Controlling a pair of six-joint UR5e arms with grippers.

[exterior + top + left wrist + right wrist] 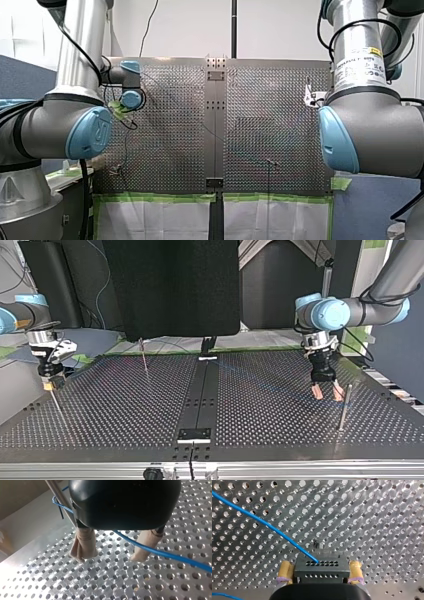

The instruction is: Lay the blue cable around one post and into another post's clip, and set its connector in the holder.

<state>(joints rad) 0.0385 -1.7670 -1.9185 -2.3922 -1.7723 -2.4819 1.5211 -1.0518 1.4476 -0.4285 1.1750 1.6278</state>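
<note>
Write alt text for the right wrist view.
A black connector with rows of small holes sits between the yellow pads of my right tool, which press against its sides. A blue cable plugged into its upper row runs away slantwise over the perforated metal table.

Blue cable (262,523) against silver, evenly hole-dotted table (374,517) — dark grey connector (321,571); yellow pads (284,570) on my right gripper (319,563), beige pads (83,546) on my left gripper (110,558) — green tape (155,197) along the front view's near table edge.
</note>
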